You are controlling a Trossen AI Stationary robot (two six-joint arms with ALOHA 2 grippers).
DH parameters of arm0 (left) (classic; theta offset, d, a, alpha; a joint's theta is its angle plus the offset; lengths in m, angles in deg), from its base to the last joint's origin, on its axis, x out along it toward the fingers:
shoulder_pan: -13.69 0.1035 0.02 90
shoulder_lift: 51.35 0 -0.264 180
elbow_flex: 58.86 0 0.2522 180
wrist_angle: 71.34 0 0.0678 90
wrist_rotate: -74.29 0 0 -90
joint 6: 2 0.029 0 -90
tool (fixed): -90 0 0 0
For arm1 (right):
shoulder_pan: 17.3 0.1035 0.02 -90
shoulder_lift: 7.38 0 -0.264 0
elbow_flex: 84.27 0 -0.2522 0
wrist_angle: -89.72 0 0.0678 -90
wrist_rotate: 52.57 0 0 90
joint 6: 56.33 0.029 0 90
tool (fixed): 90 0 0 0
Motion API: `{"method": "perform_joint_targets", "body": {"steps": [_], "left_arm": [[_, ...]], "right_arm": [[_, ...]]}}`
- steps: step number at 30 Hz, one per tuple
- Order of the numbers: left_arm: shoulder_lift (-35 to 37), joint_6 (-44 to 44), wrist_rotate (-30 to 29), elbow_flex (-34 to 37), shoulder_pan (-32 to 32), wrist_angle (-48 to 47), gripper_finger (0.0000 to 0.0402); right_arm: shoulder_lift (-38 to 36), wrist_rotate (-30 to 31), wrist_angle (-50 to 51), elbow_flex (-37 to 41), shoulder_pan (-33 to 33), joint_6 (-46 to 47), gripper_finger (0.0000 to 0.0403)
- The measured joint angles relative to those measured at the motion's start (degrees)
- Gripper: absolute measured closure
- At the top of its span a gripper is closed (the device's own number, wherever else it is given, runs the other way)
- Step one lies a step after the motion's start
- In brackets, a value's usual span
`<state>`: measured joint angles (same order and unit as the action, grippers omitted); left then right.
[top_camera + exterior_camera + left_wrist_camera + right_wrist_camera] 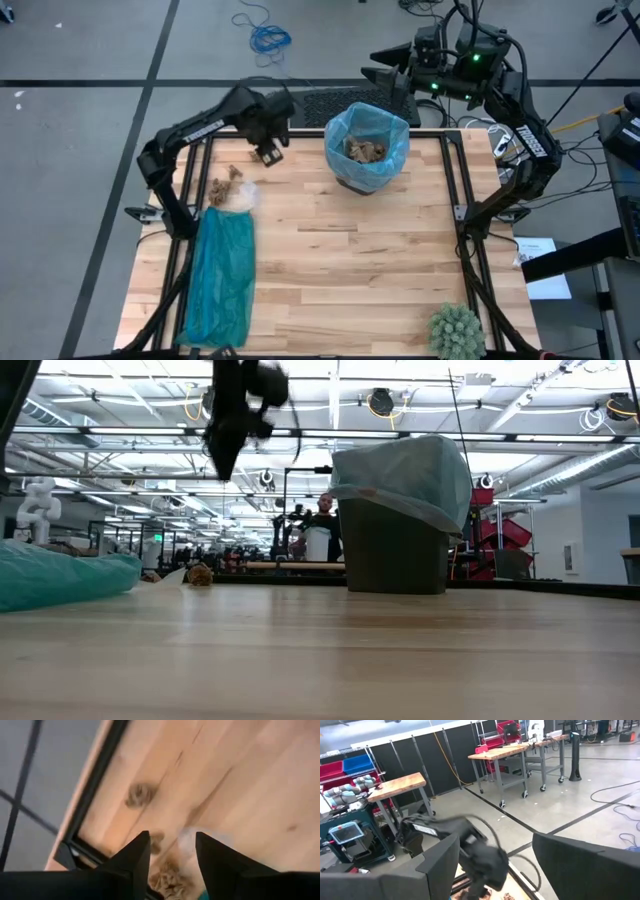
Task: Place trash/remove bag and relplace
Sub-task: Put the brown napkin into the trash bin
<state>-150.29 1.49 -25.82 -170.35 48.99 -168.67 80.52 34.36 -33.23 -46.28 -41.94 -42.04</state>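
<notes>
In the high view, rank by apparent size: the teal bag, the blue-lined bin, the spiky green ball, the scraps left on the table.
1. Teal bag, largest.
2. Blue-lined bin.
3. Spiky green ball.
4. Scraps, smallest.

teal bag [222,277]; spiky green ball [457,331]

Wooden table [340,260]: lined bin [366,150], teal bag [220,275], scraps [228,187].
</notes>
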Motion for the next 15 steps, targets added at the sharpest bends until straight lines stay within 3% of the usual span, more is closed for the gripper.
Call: {"method": "perform_joint_targets", "body": {"steps": [7, 10, 15], "left_arm": [[-0.1, 3.1, 1.1, 20.5, 7.8, 13.0, 0.0278], [-0.1, 3.5, 3.0, 24.4, 10.1, 20.3, 0.0286], [-0.1, 5.0, 3.5, 24.7, 11.3, 25.4, 0.0290]], "right_arm": [[0.0, 0.0, 0.1, 0.0, 0.0, 1.3, 0.0158], [0.0, 0.0, 0.1, 0.0, 0.0, 1.4, 0.0158], [0.0, 0.0, 0.0, 0.0, 0.0, 1.5, 0.0158]]}}
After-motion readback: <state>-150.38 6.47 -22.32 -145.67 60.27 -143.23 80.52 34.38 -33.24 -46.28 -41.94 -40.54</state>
